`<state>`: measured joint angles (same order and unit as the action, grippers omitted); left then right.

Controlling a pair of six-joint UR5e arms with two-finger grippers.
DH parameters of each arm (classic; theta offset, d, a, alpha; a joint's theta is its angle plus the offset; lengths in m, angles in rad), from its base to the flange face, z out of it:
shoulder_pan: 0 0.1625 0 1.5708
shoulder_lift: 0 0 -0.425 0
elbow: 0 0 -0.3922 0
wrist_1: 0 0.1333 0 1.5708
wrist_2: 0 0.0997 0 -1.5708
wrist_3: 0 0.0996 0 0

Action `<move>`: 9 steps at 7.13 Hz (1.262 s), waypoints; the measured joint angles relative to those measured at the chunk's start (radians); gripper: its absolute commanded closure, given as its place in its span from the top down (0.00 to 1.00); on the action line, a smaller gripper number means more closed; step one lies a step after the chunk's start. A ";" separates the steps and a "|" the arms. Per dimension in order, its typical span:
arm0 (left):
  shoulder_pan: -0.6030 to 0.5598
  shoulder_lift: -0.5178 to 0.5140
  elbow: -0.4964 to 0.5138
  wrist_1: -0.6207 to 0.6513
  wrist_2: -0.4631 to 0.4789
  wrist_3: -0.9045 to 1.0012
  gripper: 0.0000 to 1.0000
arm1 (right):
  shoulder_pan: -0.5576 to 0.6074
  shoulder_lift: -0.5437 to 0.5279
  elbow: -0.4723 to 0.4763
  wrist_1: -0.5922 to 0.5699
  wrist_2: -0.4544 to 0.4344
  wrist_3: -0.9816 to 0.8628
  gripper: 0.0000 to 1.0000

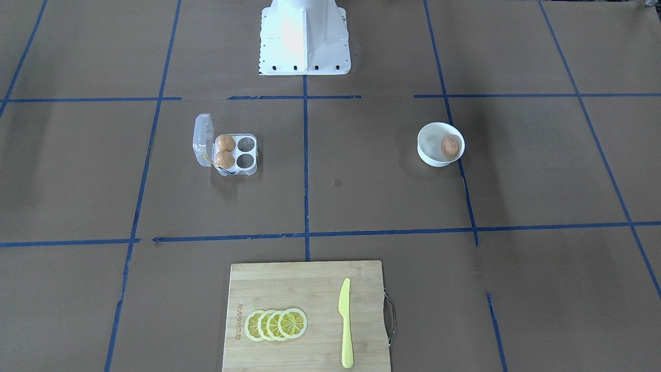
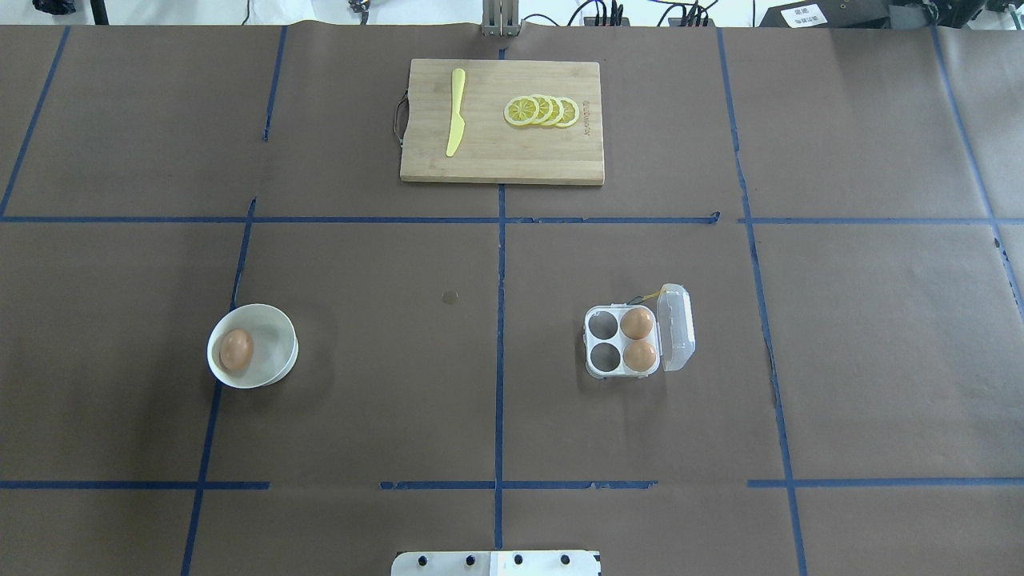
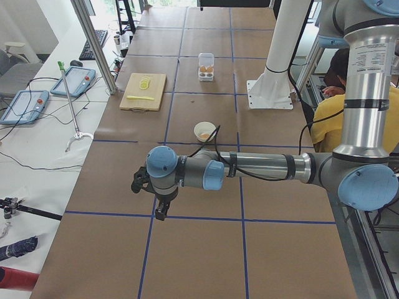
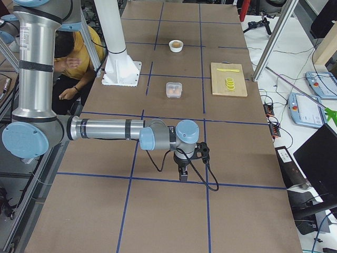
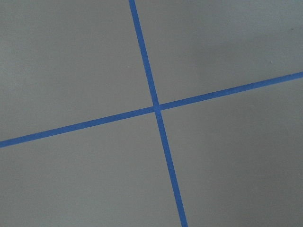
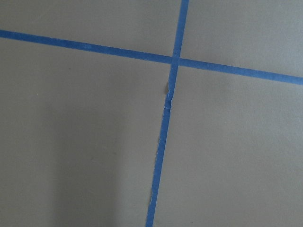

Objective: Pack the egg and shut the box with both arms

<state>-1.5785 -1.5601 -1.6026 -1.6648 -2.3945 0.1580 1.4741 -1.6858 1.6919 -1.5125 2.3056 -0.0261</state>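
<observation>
Nearest the robot, the white pedestal base [image 2: 496, 562] sits at the table's near edge on the centre tape line, and both arms reach out sideways, low over the table toward its 2 ends: the left arm [image 3: 262, 167] holds the left gripper [image 3: 161, 213] pointing down above a crossing of blue tape lines [image 5: 156, 108], the right arm [image 4: 105, 129] holds the right gripper [image 4: 182, 175] likewise above another crossing (each wrist camera sees only brown paper and tape), and since they show only from the side I cannot tell whether either one's fingers are spread or closed. Further out, in the middle band of the grid, the egg [image 2: 237, 350] lies in a round white bowl [image 2: 276, 344] on the robot's left, the bowl sitting on a tape line; the box [image 2: 622, 342] stands well apart on the right, with brown paper and the centre line between them. Its clear lid [image 2: 677, 328] stands open on the side away from the bowl, 2 other eggs [image 2: 637, 323] fill the 2 cups beside the hinge, and the 2 cups on the bowl's side are bare. A thin yellow band [image 2: 650, 293] shows at the box's far corner. Farthest, at the far edge, a wooden cutting board [image 2: 512, 156] carries a yellow knife [image 2: 455, 120] and 4 overlapping lemon slices [image 2: 542, 111]; a burned-in brand mark [image 2: 586, 118] runs along its right end, too small to read.
</observation>
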 measured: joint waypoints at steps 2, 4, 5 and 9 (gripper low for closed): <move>0.001 -0.002 -0.001 -0.002 0.001 0.003 1.00 | 0.000 0.000 0.008 0.000 0.000 0.000 1.00; 0.002 -0.001 -0.010 -0.008 0.001 0.005 1.00 | -0.001 -0.003 0.039 0.000 0.003 0.003 1.00; 0.003 -0.003 -0.020 -0.009 0.001 0.005 1.00 | -0.002 -0.001 0.048 0.000 0.004 0.007 1.00; 0.006 -0.010 -0.034 -0.047 -0.003 0.008 1.00 | -0.003 0.037 0.052 0.027 0.001 0.014 1.00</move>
<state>-1.5729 -1.5704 -1.6365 -1.7117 -2.3977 0.1659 1.4712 -1.6491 1.7439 -1.4851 2.3063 -0.0124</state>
